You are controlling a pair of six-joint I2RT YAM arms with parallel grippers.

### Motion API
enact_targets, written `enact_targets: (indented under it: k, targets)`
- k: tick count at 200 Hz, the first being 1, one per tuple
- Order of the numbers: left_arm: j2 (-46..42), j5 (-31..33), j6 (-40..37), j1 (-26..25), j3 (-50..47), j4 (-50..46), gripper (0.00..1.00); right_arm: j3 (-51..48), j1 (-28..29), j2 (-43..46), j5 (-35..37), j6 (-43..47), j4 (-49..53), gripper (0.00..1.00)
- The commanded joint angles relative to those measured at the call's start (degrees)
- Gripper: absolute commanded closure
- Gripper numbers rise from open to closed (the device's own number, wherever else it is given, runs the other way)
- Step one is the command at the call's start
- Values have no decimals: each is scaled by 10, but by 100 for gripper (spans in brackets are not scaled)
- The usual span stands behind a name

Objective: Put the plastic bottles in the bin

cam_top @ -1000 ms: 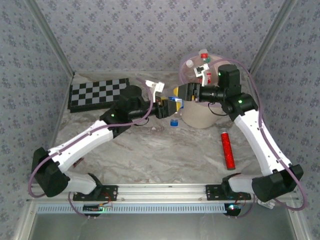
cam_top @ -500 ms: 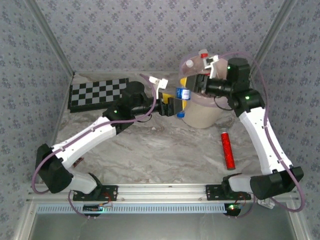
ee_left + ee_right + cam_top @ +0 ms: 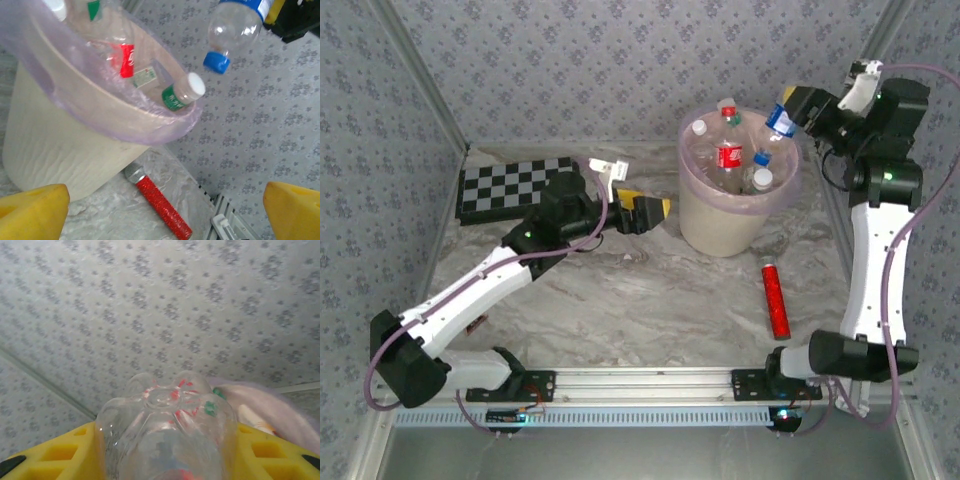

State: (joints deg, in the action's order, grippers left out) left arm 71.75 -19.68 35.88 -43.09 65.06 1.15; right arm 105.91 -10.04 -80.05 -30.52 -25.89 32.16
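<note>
Now the right gripper is up high, at about 1 o'clock from the bin. Its yellow fingers are closed part way on a clear bottle. One finger presses on each side of it. The bottle has a blue cap and a blue label. It hangs in the air with its cap tipped down toward the bin, by the rim at 1 o'clock. It does not touch the bin. In the right wrist view its bumpy bottom faces the camera.

The bin stands on the table, toward 1 o'clock from the middle. A pale pink bag is folded over its rim. Several bottles lie inside in a heap. One has a red label, one has a green label, and some have white caps.

The left gripper is fairly high, at 9 o'clock from the bin and near its side. Its own yellow fingers are spread far apart, and nothing is between them.

A red stick lies flat on the table at 5 o'clock from the bin, apart from it. A black and white board lies flat at 9 o'clock from the bin, past the left gripper.
</note>
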Motion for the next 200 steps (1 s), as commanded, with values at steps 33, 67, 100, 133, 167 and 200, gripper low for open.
enact_targets:
  k: [33, 67, 100, 133, 167, 200]
  targets:
    - [-17, 17, 1, 12, -26, -4, 1, -21, 1, -71, 3, -50, 5, 61]
    - [-15, 16, 1, 15, -33, -5, 1, -65, 7, -74, 18, -46, 20, 58]
    - [1, 9, 2, 19, -26, -4, 1, -95, 17, -64, 26, -24, 52, 40]
    - [17, -1, 2, 21, -17, -8, 1, -68, 7, -45, 62, 2, 100, 12]
    - [34, -5, 4, 24, -14, -2, 1, -32, -5, -28, 138, 28, 131, 9]
    - [47, -12, 11, 26, -13, 5, 1, -11, 13, -49, 165, 47, 124, 26]
